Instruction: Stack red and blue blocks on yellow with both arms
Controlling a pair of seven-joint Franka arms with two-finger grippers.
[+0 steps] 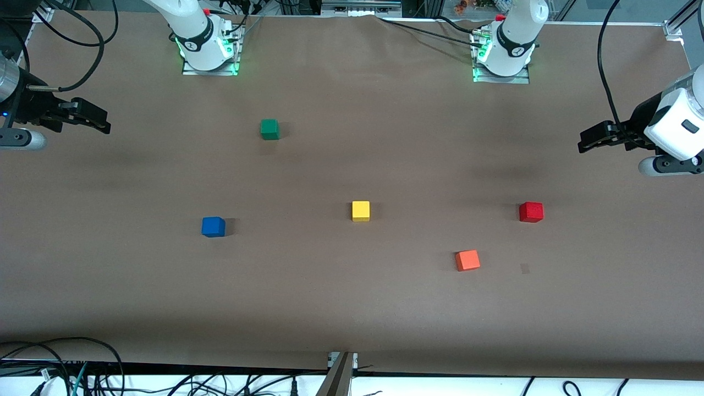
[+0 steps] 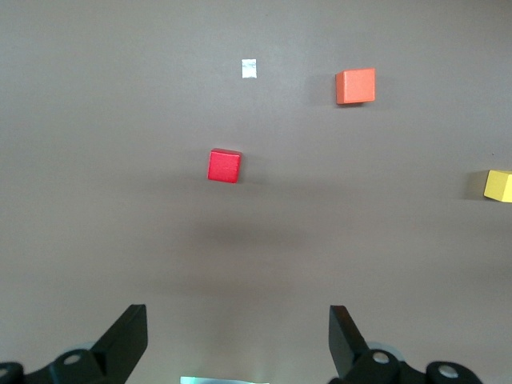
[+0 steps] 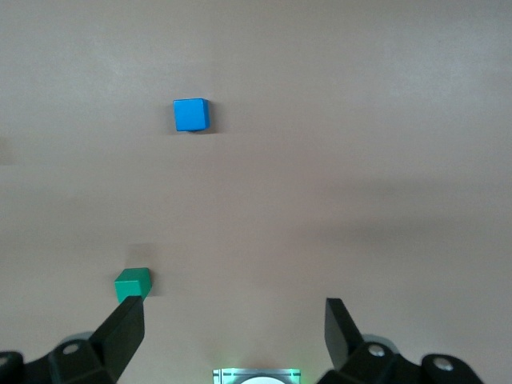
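Starting layout, nothing stacked: the yellow cube [image 1: 361,210] sits mid-counter and serves as landmark; the red cube [image 1: 531,212] lies level with it toward the left arm's end, the blue cube [image 1: 213,226] toward the right arm's end and slightly nearer the front camera; all three rest on the counter [image 1: 352,308], well apart. The left claw [image 1: 589,141] hangs over the left arm's end with fingers spread and empty; the right claw [image 1: 98,121] hangs over the right arm's end, likewise spread and empty. Probable hazards: the orange-red cube [image 1: 467,260], nearer the front camera than the yellow cube and near the red one, could be taken by mistake; the green cube [image 1: 269,129], farther from the camera, is a lesser decoy; an off-centre placement could nudge the yellow cube or topple the stack; both arms converging on the yellow cube at once risk collision. Surface: matte brown sheet, lightly shadowed; cables trail along the edges; the bases glow green.
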